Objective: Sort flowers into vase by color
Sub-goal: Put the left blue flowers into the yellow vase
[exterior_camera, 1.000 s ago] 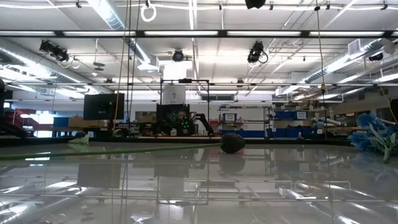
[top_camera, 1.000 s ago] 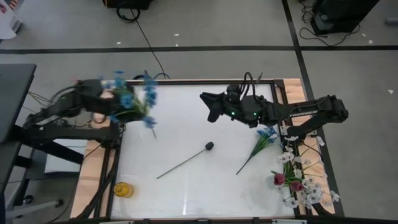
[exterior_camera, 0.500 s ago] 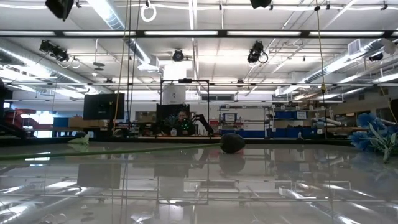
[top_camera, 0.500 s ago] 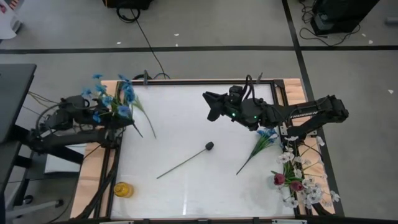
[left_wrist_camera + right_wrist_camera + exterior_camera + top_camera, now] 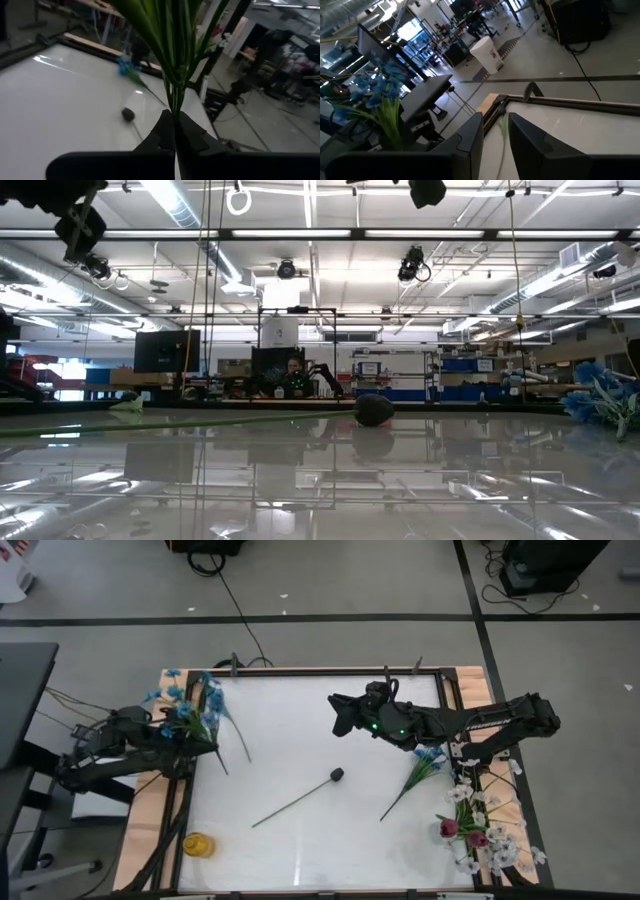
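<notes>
Blue flower bunch (image 5: 190, 705) stems clamped between left jaws (image 5: 175, 131).

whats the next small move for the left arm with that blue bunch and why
Probably carry it nearward and lower it toward the yellow vase: the left gripper is shut on the blue flowers at the table's left edge. The right gripper waits open, empty.

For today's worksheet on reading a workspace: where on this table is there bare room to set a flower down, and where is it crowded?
Free: the white table between the left gripper's blue bunch and the right gripper; also the near strip between the yellow object and the loose blue sprig, below the dark-bud stem. Crowded: the right near corner, with white and red flowers.
</notes>
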